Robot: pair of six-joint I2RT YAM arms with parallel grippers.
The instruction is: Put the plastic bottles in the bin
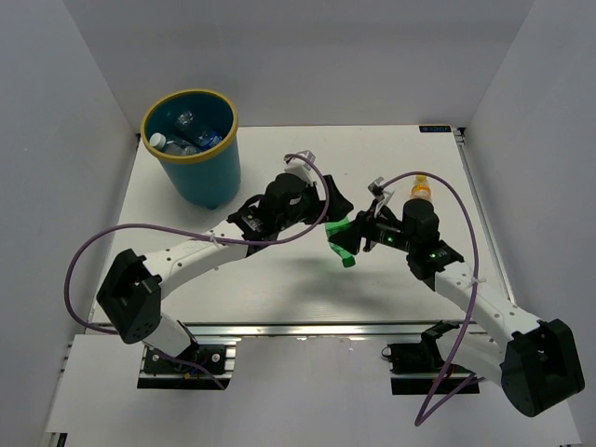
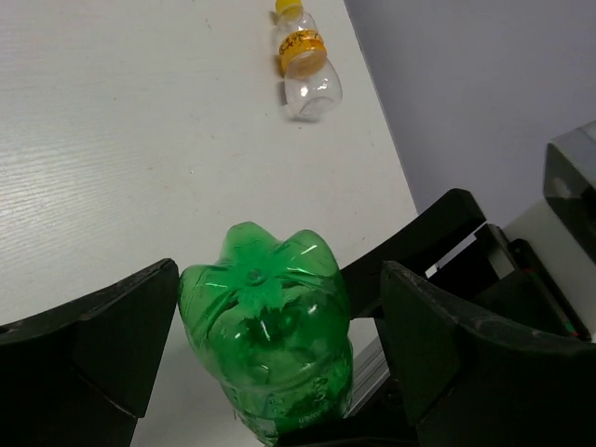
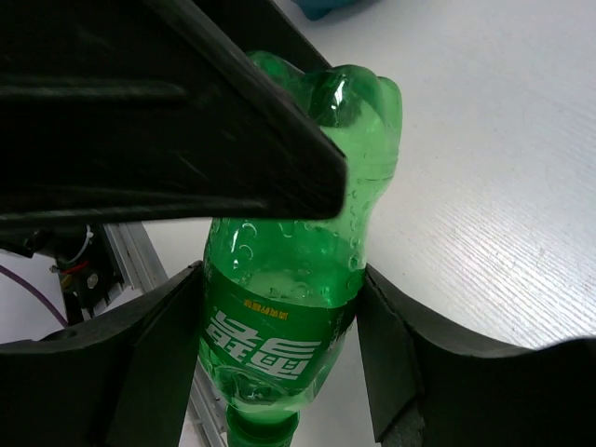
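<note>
A green bottle [image 1: 343, 240] hangs in the air between both grippers, cap down. My right gripper [image 1: 365, 233] is shut on its labelled body [image 3: 279, 307]. My left gripper [image 1: 332, 212] is open around its base [image 2: 265, 326], with a gap on one side. A clear bottle with a yellow cap and an orange label [image 1: 421, 189] lies on the table at the far right, also in the left wrist view [image 2: 303, 56]. The teal bin [image 1: 207, 172] with a yellow rim stands at the far left and holds clear blue-labelled bottles [image 1: 182, 140].
Grey walls close in the white table [image 1: 279, 289] on the left, back and right. A metal rail [image 1: 307, 329] runs along the near edge. Purple cables loop from both arms.
</note>
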